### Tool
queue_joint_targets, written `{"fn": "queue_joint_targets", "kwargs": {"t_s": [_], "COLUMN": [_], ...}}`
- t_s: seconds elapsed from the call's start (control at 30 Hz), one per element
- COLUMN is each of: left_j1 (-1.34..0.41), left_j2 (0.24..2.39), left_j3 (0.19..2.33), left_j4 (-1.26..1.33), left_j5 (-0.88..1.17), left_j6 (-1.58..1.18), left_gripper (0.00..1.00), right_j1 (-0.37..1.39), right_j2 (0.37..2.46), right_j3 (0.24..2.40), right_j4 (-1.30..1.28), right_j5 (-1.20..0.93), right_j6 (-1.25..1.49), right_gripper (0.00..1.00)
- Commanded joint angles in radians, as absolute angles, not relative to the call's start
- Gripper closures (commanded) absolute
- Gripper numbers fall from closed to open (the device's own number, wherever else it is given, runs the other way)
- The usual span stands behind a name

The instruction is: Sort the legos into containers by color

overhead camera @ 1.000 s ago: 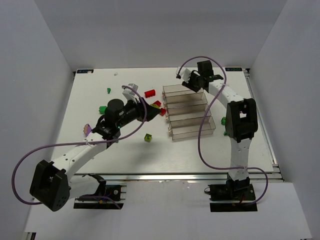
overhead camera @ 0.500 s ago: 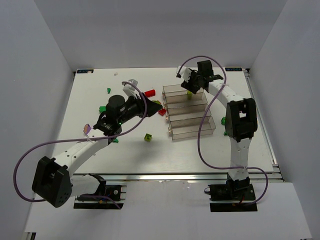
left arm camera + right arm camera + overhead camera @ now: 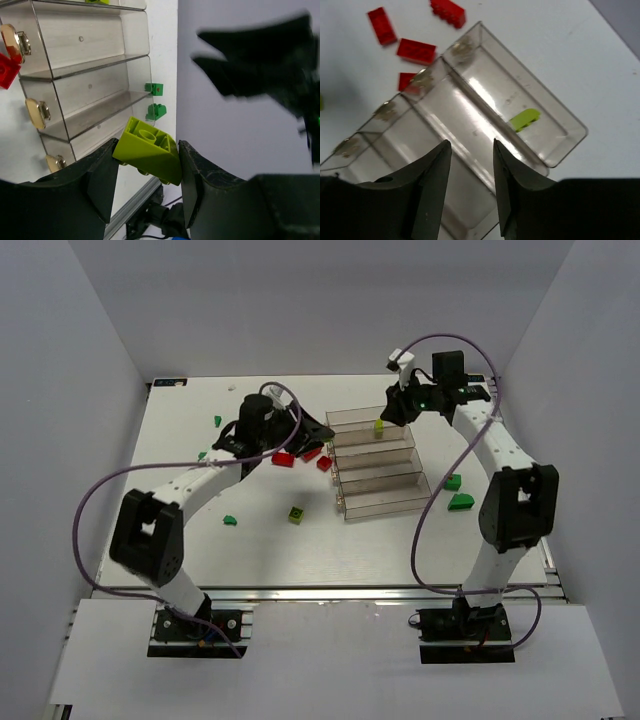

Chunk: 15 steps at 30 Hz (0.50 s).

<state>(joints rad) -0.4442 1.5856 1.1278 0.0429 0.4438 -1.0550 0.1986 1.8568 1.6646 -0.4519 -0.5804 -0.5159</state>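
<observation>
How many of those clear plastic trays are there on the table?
4, side by side in one slanted row, none hidden: the far tray, then the second tray, the third tray and the near tray.

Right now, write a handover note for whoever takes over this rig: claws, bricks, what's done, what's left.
Left claw: shut on a lime brick, near the trays' left end.
Right claw: open, empty, over the far tray.
Done: a second lime brick lies in the far tray; the other three trays look empty.
Left: place the held brick; red bricks left of the trays, green bricks on both sides and a third lime brick lie loose on the table.
</observation>
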Motion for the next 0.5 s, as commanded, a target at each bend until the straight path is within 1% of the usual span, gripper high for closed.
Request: {"fn": "queue_joint_targets", "kwargs": {"t_s": [0.0, 0.03, 0.1, 0.13, 0.2, 0.23, 0.27, 0.47], "left_j1": [-0.446, -0.446, -0.448, -0.448, -0.448, -0.448, -0.449, -0.463], "left_j2": [1.676, 1.745, 1.816, 1.885, 1.952, 1.986, 2.044, 2.233], "left_j3": [1.331, 1.379, 1.468, 1.556, 1.639, 1.719, 1.753, 1.965], "left_j4": [-0.101, -0.16, -0.208, -0.253, -0.288, -0.323, -0.331, -0.382], "left_j5": [0.446, 0.436, 0.405, 0.391, 0.359, 0.348, 0.341, 0.301], "left_j6": [-1.074, -1.056, -1.007, -0.991, -0.953, -0.943, -0.936, -0.919], "left_gripper": [0.83, 0.83, 0.83, 0.83, 0.83, 0.83, 0.83, 0.81], "right_j1": [0.199, 0.193, 0.176, 0.17, 0.155, 0.149, 0.138, 0.094], "right_j2": [1.749, 1.72, 1.7, 1.684, 1.669, 1.657, 1.652, 1.608], "right_j3": [1.548, 1.527, 1.484, 1.471, 1.436, 1.425, 1.414, 1.348], "right_j4": [-0.401, -0.381, -0.371, -0.368, -0.362, -0.362, -0.361, -0.325], "right_j5": [-0.702, -0.709, -0.727, -0.732, -0.742, -0.742, -0.744, -0.762], "right_j6": [-0.367, -0.351, -0.321, -0.31, -0.298, -0.296, -0.295, -0.264], "right_gripper": [0.54, 0.53, 0.52, 0.51, 0.51, 0.5, 0.5, 0.49]}}
